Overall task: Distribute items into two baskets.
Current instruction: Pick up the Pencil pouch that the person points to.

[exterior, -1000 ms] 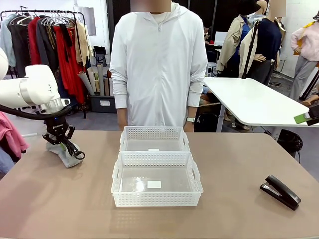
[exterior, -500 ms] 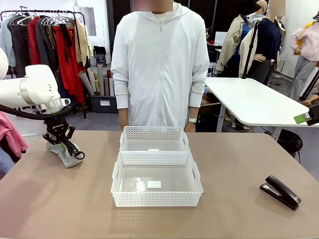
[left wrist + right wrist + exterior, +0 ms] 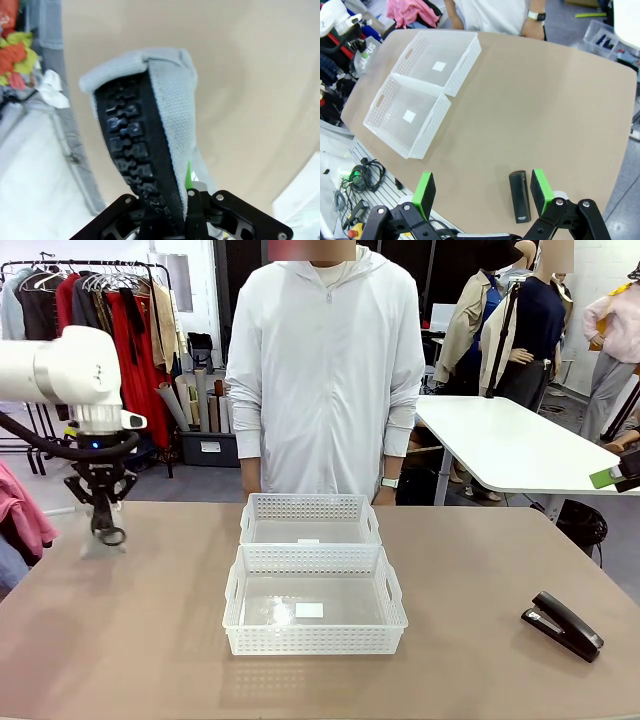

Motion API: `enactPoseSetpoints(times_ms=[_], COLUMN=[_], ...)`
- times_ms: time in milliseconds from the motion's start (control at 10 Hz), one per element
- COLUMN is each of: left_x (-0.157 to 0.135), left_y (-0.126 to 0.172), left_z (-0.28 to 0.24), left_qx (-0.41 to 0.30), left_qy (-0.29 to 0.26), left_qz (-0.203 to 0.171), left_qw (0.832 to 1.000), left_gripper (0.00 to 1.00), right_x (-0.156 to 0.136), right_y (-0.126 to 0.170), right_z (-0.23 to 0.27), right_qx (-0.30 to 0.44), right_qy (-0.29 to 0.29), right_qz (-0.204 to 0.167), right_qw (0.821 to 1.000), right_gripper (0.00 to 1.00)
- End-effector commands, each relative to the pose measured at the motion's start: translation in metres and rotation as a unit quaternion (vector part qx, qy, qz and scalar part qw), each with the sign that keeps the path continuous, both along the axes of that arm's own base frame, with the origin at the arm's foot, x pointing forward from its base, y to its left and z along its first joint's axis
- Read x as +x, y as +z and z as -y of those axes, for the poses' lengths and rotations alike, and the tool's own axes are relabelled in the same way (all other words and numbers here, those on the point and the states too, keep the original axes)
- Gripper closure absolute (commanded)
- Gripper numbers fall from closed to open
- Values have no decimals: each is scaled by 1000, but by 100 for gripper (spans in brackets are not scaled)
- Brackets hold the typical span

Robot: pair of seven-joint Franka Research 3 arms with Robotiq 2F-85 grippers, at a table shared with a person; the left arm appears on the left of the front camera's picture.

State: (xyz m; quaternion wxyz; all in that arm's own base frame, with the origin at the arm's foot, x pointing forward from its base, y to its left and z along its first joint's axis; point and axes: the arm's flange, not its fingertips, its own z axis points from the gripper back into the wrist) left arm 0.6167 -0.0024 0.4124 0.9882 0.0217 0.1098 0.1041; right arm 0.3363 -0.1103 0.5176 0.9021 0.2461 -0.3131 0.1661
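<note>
Grey zip pouch (image 3: 167, 110) is hanging below the left end effector (image 3: 176, 202), which is clamping one end, with the white baskets (image 3: 312, 558) well off to its right, so the limp fabric risks slipping out or snagging a rim in transit, while the right end effector (image 3: 482, 192) is waiting open above the black stapler (image 3: 519, 197).

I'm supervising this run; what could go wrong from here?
1. The left gripper pinches the grey pouch only by its zip edge, so the hanging pouch could slip out, or swing and catch the near basket rim.
2. The right gripper is open above the stapler, which lies near the table edge; a poor grasp might push it off.
</note>
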Motion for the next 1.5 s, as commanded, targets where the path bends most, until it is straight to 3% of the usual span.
enactPoseSetpoints(times_ms=[0,200,500,1000,1200,1400], left_x=[1,-26,-69,-94,-100,-104], left_y=[18,40,65,104,119,128], left_z=[-1,17,36,41,46,53], left_qx=[27,39,36,-52,-49,-47], left_qy=[-120,-235,-344,-424,-461,-474], left_qz=[-4,24,81,84,94,85], left_qw=[992,971,935,900,881,875], left_gripper=[100,100,100,100,100,100], right_x=[-1,-1,-1,-1,-1,-1], right_y=[-1,-1,-1,-1,-1,-1], right_z=[0,0,0,0,0,0], right_qx=[9,9,9,9,9,9], right_qy=[7,7,7,7,7,7], right_qz=[10,10,10,10,10,10], right_qw=[1000,1000,1000,1000,1000,1000], right_gripper=[0,0,0,0,0,0])
